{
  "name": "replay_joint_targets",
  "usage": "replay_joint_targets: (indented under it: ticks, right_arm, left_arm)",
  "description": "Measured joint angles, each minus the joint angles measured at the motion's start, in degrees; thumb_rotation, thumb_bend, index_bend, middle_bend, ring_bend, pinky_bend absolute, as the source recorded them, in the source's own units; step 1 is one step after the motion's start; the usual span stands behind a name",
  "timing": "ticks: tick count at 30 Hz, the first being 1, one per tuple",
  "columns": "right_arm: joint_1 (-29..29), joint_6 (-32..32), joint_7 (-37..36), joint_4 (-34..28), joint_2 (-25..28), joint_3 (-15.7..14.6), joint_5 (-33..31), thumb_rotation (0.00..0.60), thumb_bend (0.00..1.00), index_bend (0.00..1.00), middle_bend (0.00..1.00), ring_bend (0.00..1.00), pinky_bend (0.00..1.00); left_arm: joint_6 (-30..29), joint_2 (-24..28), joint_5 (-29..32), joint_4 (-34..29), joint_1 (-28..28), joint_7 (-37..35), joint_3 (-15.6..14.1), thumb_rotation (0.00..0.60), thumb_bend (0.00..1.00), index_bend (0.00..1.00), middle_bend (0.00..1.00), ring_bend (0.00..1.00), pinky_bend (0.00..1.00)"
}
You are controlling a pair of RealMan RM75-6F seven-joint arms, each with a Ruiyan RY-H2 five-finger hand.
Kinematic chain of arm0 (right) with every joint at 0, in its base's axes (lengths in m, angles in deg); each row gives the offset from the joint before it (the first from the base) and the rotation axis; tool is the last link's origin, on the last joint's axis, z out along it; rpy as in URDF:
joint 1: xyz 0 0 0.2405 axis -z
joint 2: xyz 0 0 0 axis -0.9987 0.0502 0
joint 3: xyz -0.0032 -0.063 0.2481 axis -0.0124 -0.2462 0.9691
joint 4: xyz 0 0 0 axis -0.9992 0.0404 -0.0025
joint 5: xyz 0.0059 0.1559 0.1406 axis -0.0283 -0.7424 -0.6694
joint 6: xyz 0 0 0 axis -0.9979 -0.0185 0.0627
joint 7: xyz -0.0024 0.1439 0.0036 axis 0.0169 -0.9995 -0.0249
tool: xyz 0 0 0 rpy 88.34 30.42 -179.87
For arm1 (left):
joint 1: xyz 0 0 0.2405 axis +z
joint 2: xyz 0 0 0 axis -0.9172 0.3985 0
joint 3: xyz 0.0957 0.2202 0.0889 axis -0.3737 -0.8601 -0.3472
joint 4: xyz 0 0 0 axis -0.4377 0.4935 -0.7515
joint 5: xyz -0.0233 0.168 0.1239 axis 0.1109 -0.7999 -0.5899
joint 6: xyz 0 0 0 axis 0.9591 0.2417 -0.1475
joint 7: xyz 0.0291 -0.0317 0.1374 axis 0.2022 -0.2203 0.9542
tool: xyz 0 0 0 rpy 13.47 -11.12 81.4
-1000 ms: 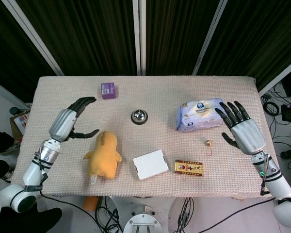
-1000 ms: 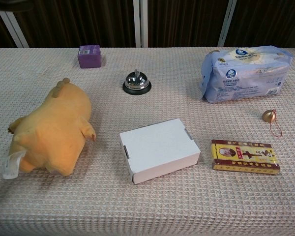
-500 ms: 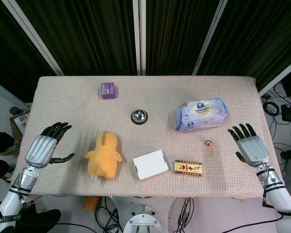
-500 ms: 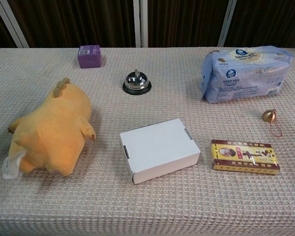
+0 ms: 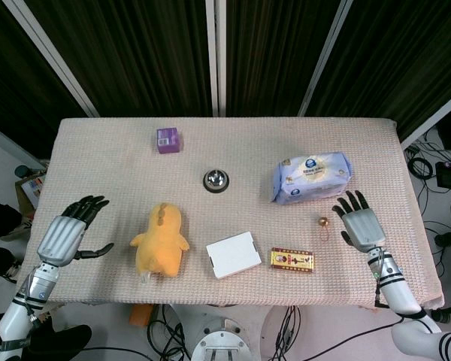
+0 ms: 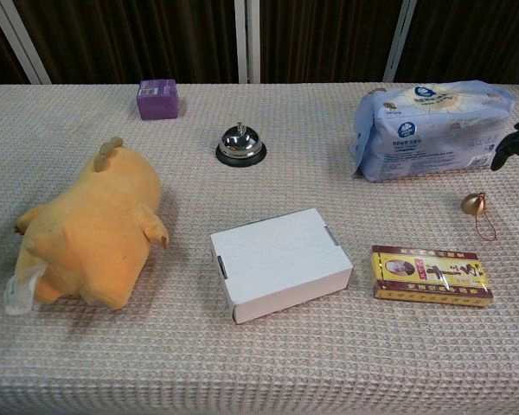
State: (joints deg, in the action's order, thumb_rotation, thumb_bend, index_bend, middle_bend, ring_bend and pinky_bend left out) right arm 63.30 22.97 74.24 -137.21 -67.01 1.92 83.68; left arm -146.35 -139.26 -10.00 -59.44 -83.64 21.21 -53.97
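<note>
While both hands hover with fingers spread, holding nothing | right hand (image 5: 358,224) beside small bell (image 5: 323,221), near tissue pack (image 5: 311,177) | left hand (image 5: 65,235) left of plush toy (image 5: 160,239) | approach bell from the right, pinch gently.

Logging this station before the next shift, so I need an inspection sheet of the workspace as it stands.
Surface: table under a pinkish woven cloth.
Job's things: small gold bell with red cord, nearest the right hand; yellow plush toy, nearest the left hand.
Clutter: tissue pack, call bell, purple box, white box, red-and-gold packet.
Hands: left hand open, right hand open, both empty.
Cables: tangled on the floor.
Surroundings: dark curtains.
</note>
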Motion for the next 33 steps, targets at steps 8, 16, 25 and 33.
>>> replay_joint_targets:
  ticks: [8,16,25,33]
  right_arm:
    - [-0.55,1.49,-0.38,4.74,-5.2,0.94,0.87,0.6,0.23,0.38,0.21,0.0,0.08]
    - [-0.8,2.42,-0.35,8.17,-8.47,1.36,1.38,0.6,0.24,0.43,0.25,0.0,0.13]
    - [-0.87,2.84,-0.57,10.15,-10.39,1.51,1.76,0.6,0.29,0.46,0.27,0.0,0.13]
    - [-0.92,2.93,-0.57,11.45,-11.42,1.67,1.83,0.6,0.3,0.48,0.27,0.0,0.13]
  left_arm:
    - [0.42,-0.23,-0.17,0.79,0.2,-0.85,0.01,0.378,0.19,0.13,0.11,0.1,0.21]
    - [0.57,-0.15,-0.43,1.13,0.37,-1.38,0.06,0.377,0.19,0.13,0.11,0.1,0.21]
    - [0.39,-0.07,-1.0,1.21,0.67,-1.51,-0.05,0.376,0.19,0.13,0.11,0.1,0.21]
    - [0.28,0.09,-1.29,1.01,0.84,-1.56,-0.01,0.374,0.19,0.13,0.11,0.1,0.21]
